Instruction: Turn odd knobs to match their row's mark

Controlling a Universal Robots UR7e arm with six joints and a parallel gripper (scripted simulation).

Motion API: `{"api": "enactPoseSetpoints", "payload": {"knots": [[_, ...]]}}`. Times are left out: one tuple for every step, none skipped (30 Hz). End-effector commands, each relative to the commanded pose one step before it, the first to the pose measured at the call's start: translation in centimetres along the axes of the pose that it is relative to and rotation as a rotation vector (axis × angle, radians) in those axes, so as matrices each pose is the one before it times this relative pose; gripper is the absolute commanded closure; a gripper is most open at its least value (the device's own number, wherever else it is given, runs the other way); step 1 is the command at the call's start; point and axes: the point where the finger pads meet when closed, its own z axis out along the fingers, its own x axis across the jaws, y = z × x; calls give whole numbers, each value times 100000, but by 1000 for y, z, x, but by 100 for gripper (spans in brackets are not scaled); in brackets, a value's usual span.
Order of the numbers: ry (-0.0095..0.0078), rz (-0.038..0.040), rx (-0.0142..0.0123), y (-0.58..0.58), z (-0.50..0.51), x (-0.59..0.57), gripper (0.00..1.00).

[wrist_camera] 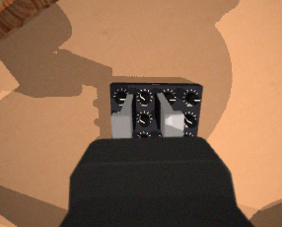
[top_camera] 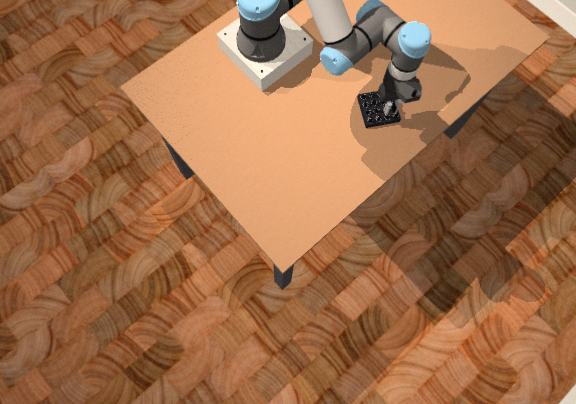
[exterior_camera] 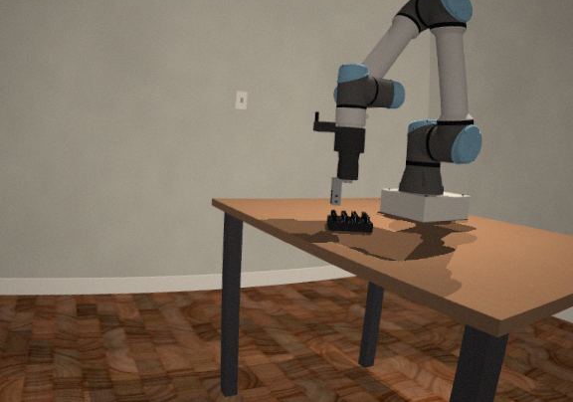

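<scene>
The black knob box (top_camera: pixel 369 123) (exterior_camera: pixel 349 226) (wrist_camera: pixel 180 109) stands on the table with its rows of knobs upward. My gripper (top_camera: pixel 388 110) (exterior_camera: pixel 335 204) (wrist_camera: pixel 145 105) is partly open and empty, pointing down above the box without touching it. In the wrist view, the far row's second knob (wrist_camera: pixel 144 98) shows between the fingertips, its line toward the upper left. The far row's rightmost knob (wrist_camera: pixel 192 99) has its line to the right; the first and third lines also seem to point right. Fingers and gripper body hide other knobs. Printed names are too small to read.
The table (top_camera: pixel 280 152) (exterior_camera: pixel 497 266) carries the robot's white base block (top_camera: pixel 270 77) (exterior_camera: pixel 423 206), set back from the box. The box stands near one table edge. The arm's shadow falls around it.
</scene>
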Motion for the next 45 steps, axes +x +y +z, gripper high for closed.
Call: {"api": "enactPoseSetpoints", "payload": {"knots": [[-81,0,130,-48,641,-21,54],[0,0,0,-1,103,1,54],[0,0,0,-1,98,1,54],[0,0,0,0,92,1,54],[0,0,0,0,86,1,54],[0,0,0,0,80,1,54],[0,0,0,-1,73,1,54],[0,0,0,-1,66,1,54],[0,0,0,0,0,0,54],[0,0,0,0,0,0,54],[0,0,0,0,60,1,54],[0,0,0,0,53,1,54],[0,0,0,0,47,1,54],[0,0,0,0,40,1,54],[0,0,0,0,34,0,54],[0,0,0,0,28,0,54],[0,0,0,0,22,0,54],[0,0,0,0,17,0,54],[0,0,0,0,12,0,54],[0,0,0,0,8,0,54],[0,0,0,0,5,0,54],[0,0,0,0,2,0,54],[0,0,0,0,1,0,54],[0,0,0,0,0,0,54],[0,0,0,0,0,0,54],[0,0,0,0,0,0,54],[0,0,0,0,0,0,54],[0,0,0,0,0,0,54],[0,0,0,0,0,0,54],[0,0,0,0,0,0,54],[0,0,0,0,0,0,54],[0,0,0,0,0,0,54],[0,0,0,0,0,0,54],[0,0,0,0,0,0,54],[0,0,0,0,0,0,54],[0,0,0,0,0,0,54],[0,0,0,0,0,0,54],[0,0,0,0,0,0,54],[0,0,0,0,0,0,54],[0,0,0,0,0,0,54],[0,0,0,0,0,0,54],[0,0,0,0,0,0,54],[0,0,0,0,0,0,54],[0,0,0,0,0,0,54],[0,0,0,0,0,0,54]]}}
